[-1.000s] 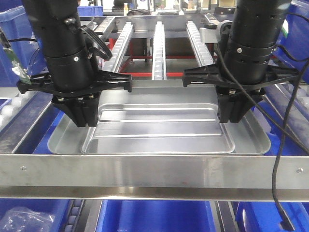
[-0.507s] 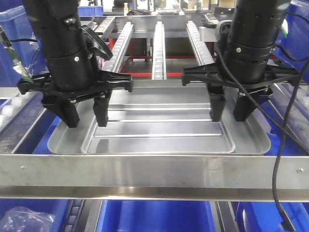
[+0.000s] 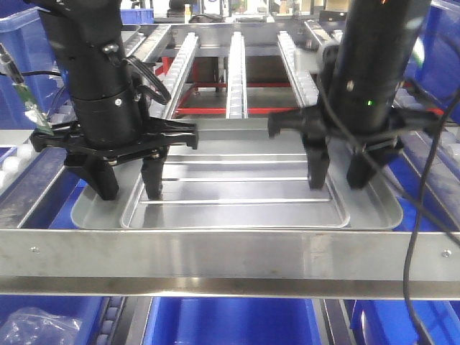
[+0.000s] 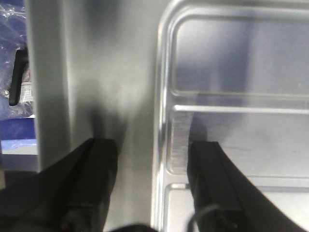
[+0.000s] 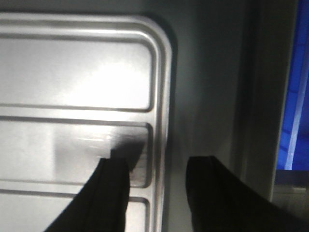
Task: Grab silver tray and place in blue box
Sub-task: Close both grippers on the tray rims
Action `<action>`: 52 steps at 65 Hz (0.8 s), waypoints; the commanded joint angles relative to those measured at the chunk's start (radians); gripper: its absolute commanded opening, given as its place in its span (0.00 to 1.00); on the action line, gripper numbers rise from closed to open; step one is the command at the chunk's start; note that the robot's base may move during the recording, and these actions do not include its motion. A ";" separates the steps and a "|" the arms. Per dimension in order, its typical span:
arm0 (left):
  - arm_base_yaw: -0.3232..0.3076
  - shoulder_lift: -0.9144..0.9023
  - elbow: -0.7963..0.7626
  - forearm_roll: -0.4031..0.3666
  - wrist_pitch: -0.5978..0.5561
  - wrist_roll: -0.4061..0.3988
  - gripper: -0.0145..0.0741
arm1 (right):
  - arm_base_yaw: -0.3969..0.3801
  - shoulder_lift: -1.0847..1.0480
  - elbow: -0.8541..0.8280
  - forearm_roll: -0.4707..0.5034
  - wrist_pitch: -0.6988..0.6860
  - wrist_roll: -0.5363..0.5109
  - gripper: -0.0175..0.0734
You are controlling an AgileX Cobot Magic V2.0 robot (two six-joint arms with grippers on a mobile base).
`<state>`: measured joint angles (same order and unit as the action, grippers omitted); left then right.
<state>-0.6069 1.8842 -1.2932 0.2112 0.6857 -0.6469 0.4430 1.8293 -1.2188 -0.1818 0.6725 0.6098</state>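
Observation:
The silver tray (image 3: 237, 190) lies flat behind the front rail, with blue plastic showing past both of its short ends. My left gripper (image 3: 129, 183) is open, one finger outside the tray's left rim (image 4: 161, 121) and the other inside the recess. My right gripper (image 3: 339, 172) is open too, straddling the right rim (image 5: 163, 96) the same way. Neither holds anything. In the left wrist view the gripper (image 4: 154, 179) spans the rim; the right wrist view shows its gripper (image 5: 166, 188) doing the same. A blue box (image 3: 230, 322) sits below the rail.
A wide metal crossbar (image 3: 230, 262) runs along the front. Roller rails (image 3: 237, 65) lead away at the back. More blue bins (image 3: 21, 50) stand at both sides. A black cable (image 3: 424, 215) hangs at the right, and a plastic bag (image 3: 36, 327) lies bottom left.
Both grippers, shut and empty over the tray's short rims a second ago, have opened to straddle them. The tray has stayed in place. The right arm has shifted slightly and looks blurred.

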 commanded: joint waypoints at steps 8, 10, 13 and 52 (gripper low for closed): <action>0.002 -0.034 -0.029 -0.001 -0.043 -0.011 0.46 | -0.004 -0.026 -0.034 -0.005 -0.038 -0.006 0.64; 0.002 -0.029 -0.029 -0.003 -0.043 -0.011 0.46 | -0.004 -0.023 -0.034 -0.002 -0.038 -0.006 0.64; 0.002 -0.022 -0.029 -0.005 -0.039 -0.011 0.46 | -0.004 -0.020 -0.034 0.006 -0.038 -0.006 0.64; 0.002 -0.013 -0.027 -0.009 -0.013 -0.011 0.46 | -0.004 -0.020 -0.034 0.008 -0.046 -0.006 0.64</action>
<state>-0.6046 1.9006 -1.3016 0.2053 0.6744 -0.6485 0.4430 1.8519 -1.2275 -0.1724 0.6580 0.6098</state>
